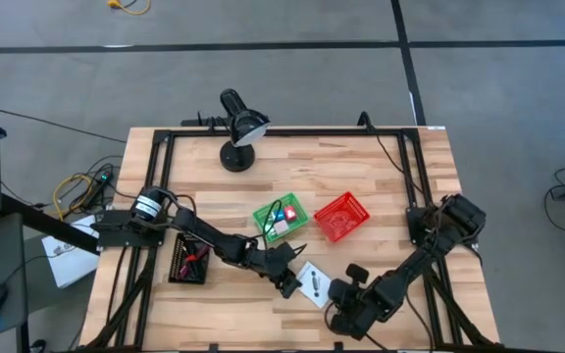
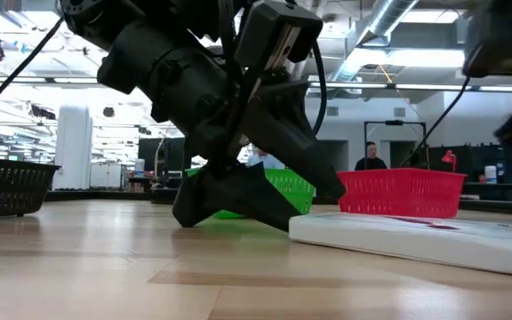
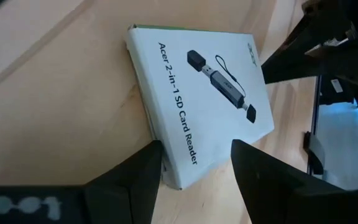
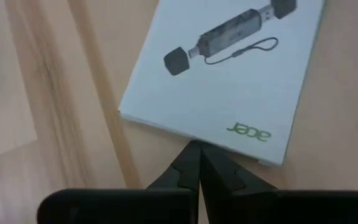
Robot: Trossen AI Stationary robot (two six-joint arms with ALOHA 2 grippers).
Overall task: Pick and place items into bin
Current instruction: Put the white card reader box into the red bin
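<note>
Green bin (image 1: 281, 218) mid-table holds blue and red-pink pieces; red bin (image 1: 342, 216) beside it, black bin (image 1: 188, 260) left. White card box (image 1: 314, 284) near front edge: left gripper (image 1: 289, 283) part open astride one corner, right gripper (image 1: 339, 291) pinched closed, tips touching its opposite edge.

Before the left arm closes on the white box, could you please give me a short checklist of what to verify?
1. Left end effector open: ok.
2. White box end sits between its fingers: ok.
3. Box flat on the table: ok.
4. Right end effector shut, tips at the box's opposite edge; clear of the lift: cannot tell.
5. Green bin already holds items; room for the box: cannot tell.
6. Red bin looks empty: ok.
</note>
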